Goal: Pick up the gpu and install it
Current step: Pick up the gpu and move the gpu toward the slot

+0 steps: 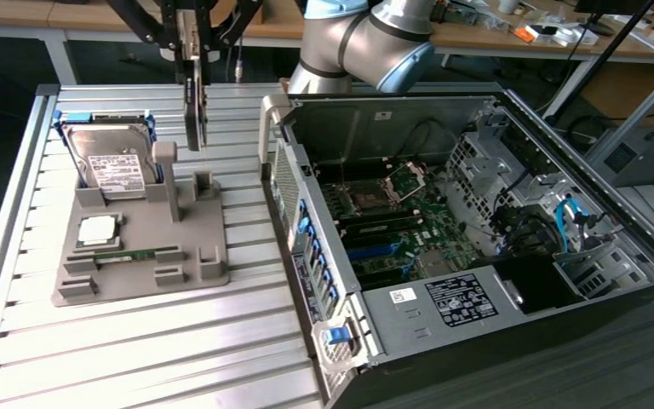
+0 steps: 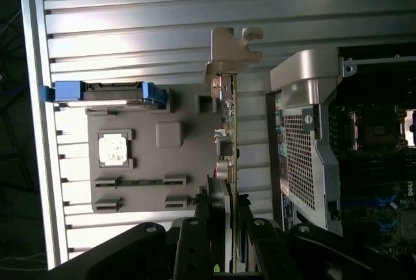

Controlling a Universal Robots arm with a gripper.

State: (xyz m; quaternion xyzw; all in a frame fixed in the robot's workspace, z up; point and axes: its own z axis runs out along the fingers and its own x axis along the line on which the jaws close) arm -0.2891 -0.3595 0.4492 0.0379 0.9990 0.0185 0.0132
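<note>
The gpu (image 1: 197,102) hangs edge-on and upright, a thin dark card with its lower end well above the grey parts holder (image 1: 197,256). My gripper (image 1: 194,51) is shut on its upper end. In the wrist view the gpu (image 2: 229,130) shows as a narrow green board edge with a silver bracket at its far end, and my gripper (image 2: 224,225) clamps the near end between black fingers (image 2: 195,241). The card sits over the holder's side nearest the open computer case (image 1: 599,221).
On the holder stand a silver hard drive (image 1: 117,166) in a blue frame, a square processor (image 1: 98,230) and a narrow green memory stick (image 1: 134,254). The open case shows its motherboard (image 1: 395,230). Its raised side wall (image 1: 276,145) stands between holder and motherboard.
</note>
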